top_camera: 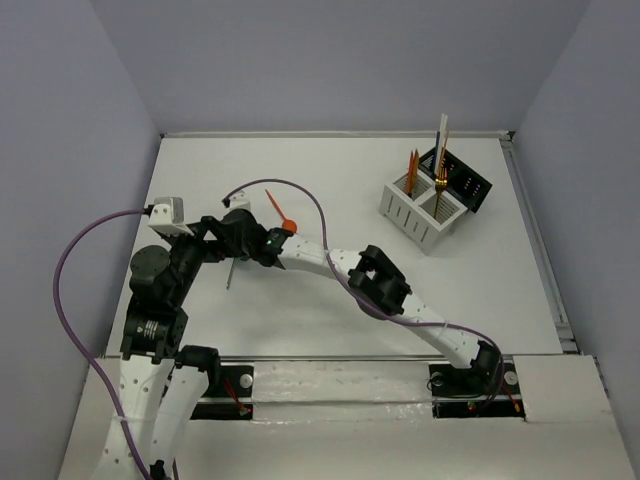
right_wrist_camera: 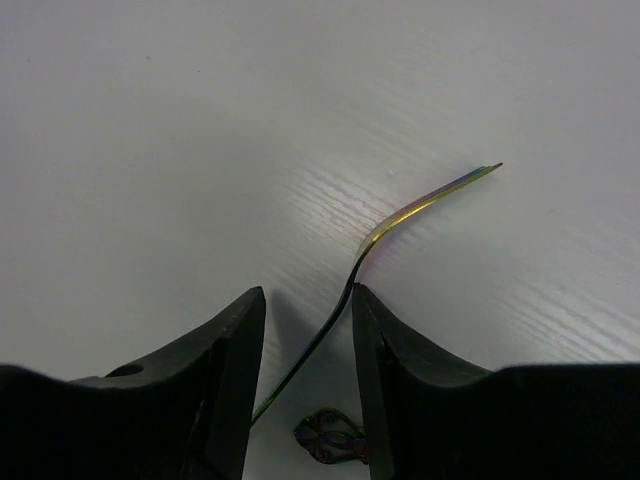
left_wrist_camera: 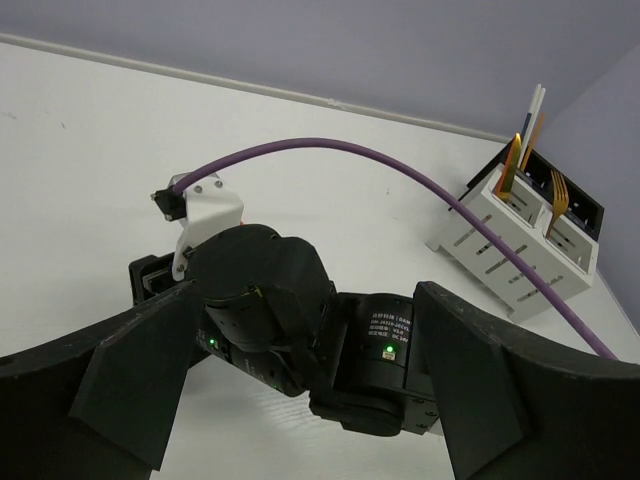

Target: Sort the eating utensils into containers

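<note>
A thin dark utensil with an iridescent gold sheen (right_wrist_camera: 420,205) lies on the white table; in the top view only its end (top_camera: 230,273) shows below the arms. My right gripper (right_wrist_camera: 308,300) is low over it, jaws partly open. The utensil runs between the fingers and touches the right finger (right_wrist_camera: 385,340). My left gripper (left_wrist_camera: 300,400) is wide open and empty, facing the right arm's wrist (left_wrist_camera: 270,300) from the left. An orange-red spoon (top_camera: 282,214) lies just behind the arms. The white slatted caddy (top_camera: 422,213) and black box (top_camera: 466,184) stand at the back right.
The caddy holds orange pieces (top_camera: 413,164), a gold fork (top_camera: 440,178) and tall pale sticks (top_camera: 441,130); it also shows in the left wrist view (left_wrist_camera: 520,265). A purple cable (left_wrist_camera: 380,160) arcs over the right arm. The two arms crowd together at left centre.
</note>
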Available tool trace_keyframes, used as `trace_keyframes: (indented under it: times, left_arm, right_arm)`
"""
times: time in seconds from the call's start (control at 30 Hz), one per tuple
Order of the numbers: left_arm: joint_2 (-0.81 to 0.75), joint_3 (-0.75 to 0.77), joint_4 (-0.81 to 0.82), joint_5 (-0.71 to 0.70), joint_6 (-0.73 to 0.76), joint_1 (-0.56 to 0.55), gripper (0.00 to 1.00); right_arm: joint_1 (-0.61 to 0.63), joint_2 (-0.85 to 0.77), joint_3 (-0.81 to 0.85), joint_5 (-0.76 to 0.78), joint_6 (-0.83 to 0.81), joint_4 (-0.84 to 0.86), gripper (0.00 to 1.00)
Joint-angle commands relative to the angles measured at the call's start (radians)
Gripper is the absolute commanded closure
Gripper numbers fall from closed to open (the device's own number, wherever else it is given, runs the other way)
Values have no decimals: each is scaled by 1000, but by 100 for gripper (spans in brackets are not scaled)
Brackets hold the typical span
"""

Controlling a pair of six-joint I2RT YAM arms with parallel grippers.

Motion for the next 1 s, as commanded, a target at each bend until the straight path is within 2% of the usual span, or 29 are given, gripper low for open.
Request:
trace_keyframes:
  times: [0.0,0.2,0.37,0.63,0.73,0.9,0.97]
  left_arm:
    - [-13,47,33,-8,-1,-4,1]
    - [-13,45,31,-10,-2,-4,1]
    - [-13,44,34,-8,-1,-4,1]
    - [-16,44,30,-7,5,-4,1]
    - [-18,44,31,-8,5,-4,1]
    - [-18,45,30,-16,7,-4,1]
    - [-18,45,30,-16,7,-4,1]
  right_arm:
    - [15,-5,-56,-29,20,-9,64]
    - [25,-33,-116,-32,59,32,83]
    - [25,-63,-145,-44,95,75,92]
    - [25,-166,-255,-171,95,262,93]
    - [25,-249,-309,-167,73,333,93]
    - [5,-446,-502,-185,66,502,93]
    - [-4,-522,-631,-185,76,607,93]
